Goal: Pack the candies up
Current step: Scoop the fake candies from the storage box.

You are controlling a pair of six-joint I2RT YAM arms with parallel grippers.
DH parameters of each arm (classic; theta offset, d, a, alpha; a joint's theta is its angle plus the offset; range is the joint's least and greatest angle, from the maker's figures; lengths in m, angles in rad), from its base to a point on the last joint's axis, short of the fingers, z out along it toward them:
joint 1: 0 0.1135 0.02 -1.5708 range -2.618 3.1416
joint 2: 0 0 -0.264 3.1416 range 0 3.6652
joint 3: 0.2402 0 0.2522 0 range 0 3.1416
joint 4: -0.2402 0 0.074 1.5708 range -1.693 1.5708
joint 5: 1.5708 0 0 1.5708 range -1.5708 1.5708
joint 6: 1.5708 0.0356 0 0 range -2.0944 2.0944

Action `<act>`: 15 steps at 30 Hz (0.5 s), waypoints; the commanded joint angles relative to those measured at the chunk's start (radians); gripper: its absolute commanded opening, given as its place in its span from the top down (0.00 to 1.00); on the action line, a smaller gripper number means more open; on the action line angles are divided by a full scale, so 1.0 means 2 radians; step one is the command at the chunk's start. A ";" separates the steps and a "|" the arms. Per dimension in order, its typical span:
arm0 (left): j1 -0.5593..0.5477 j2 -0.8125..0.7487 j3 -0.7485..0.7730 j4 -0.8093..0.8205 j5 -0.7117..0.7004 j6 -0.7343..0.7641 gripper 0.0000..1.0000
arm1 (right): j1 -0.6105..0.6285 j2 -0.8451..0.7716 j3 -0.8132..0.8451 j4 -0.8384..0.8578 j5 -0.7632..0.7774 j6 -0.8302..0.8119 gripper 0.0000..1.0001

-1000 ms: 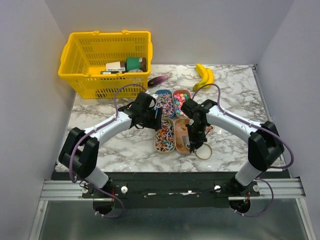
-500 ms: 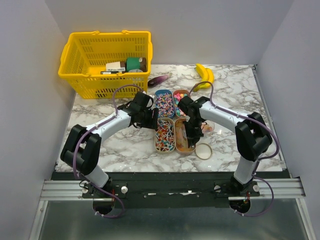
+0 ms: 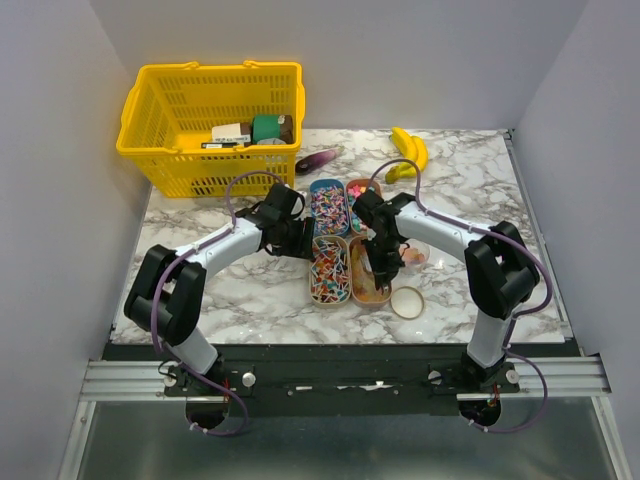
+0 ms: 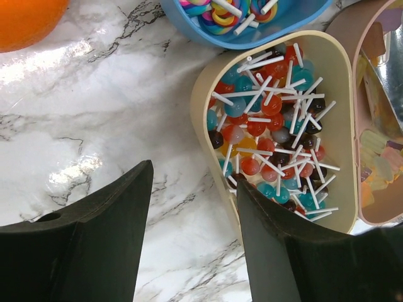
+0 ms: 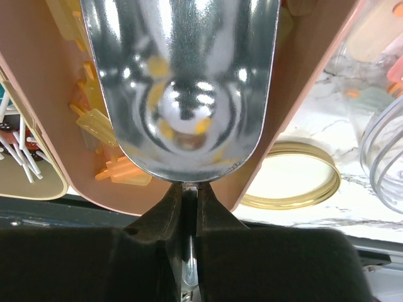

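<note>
The candies (image 3: 329, 275) were tiny and brightly mixed, sorted into four oblong trays grouped two by two at the middle of the marble bench (image 3: 250, 300). The cream tray (image 4: 200, 100), at 7 o'clock in the group, was packed with round lollipops (image 4: 271, 119) in red, orange, teal and dark brown, their thin white sticks crossing every way; there were too many to count. The blue tray (image 4: 277, 28), at 11 o'clock, held striped swirl sweets on white sticks. The pink tray (image 5: 38, 82), at 5 o'clock, held flat yellow and orange pieces shaped like ice lollies. The fourth tray (image 3: 362, 181), at 1 o'clock, showed pink and green bits, partly hidden by the right arm.

The left end effector (image 4: 192, 176) stood wide, nothing between its fingers, over bare marble just at 9 o'clock of the cream tray. The right end effector (image 5: 187, 195) was pinched narrow on the thin handle of one shiny metal scoop (image 5: 182, 75), whose bowl hung over the pink tray.

One gold lid (image 5: 289, 182) lay flat at 5 o'clock of the trays, and one clear jar (image 5: 385, 148) stood near it. One orange (image 4: 25, 16) sat close to the blue tray. Two bananas (image 3: 408, 152) lay at the bench's 1 o'clock, one yellow basket (image 3: 160, 140) at 11 o'clock, and one dark purple item (image 3: 318, 160) between them.
</note>
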State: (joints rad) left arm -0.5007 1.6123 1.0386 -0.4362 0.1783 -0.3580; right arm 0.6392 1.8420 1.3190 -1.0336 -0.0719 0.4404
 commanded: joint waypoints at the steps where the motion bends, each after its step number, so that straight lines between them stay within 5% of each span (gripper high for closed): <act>1: 0.006 0.005 0.013 0.003 0.020 0.002 0.34 | -0.004 -0.001 -0.013 0.050 0.015 -0.021 0.99; 15: 0.014 0.003 0.011 0.017 0.038 -0.002 0.35 | -0.004 -0.075 -0.095 0.119 -0.002 -0.046 0.99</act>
State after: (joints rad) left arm -0.4782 1.6142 1.0397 -0.4259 0.2226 -0.3592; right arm 0.6392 1.7451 1.1679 -0.8562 -0.0719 0.3721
